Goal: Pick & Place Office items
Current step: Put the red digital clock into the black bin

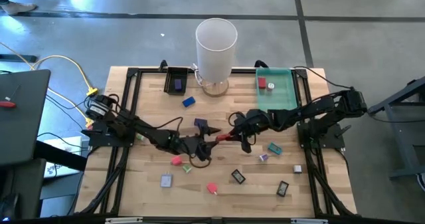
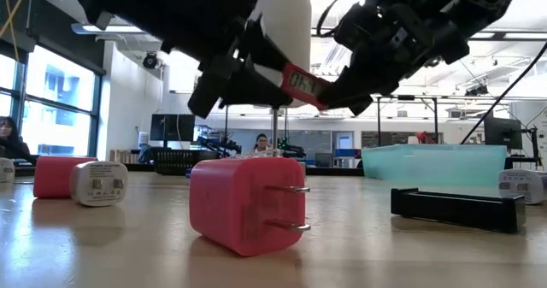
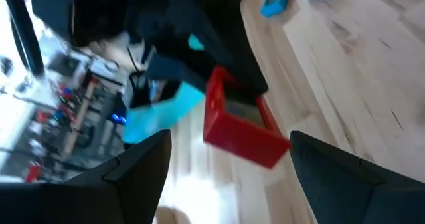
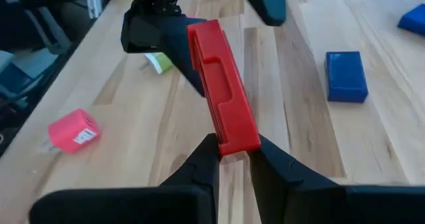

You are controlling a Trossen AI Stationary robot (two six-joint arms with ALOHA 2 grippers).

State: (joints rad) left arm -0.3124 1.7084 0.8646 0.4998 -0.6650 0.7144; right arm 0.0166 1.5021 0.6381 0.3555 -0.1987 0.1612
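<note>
The right gripper (image 4: 232, 159) is clamped on a red block (image 4: 222, 94), held above the table (image 1: 133, 184) in front of the white cylinder (image 1: 216, 44). The left gripper (image 3: 229, 157) faces the block's other end, fingers apart, not touching it. Right of the cylinder, the green tray (image 1: 282, 98) holds a red piece (image 1: 261, 82) and a white one (image 1: 271, 86). Left of the cylinder, the black tray (image 1: 176, 81) holds a purple piece (image 1: 177, 84). Other pieces lie scattered in front.

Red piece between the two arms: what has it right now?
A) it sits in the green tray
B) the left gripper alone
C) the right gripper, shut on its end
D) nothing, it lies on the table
C: the right gripper is shut on one end of the red piece, while the left gripper stands open before it.
</note>
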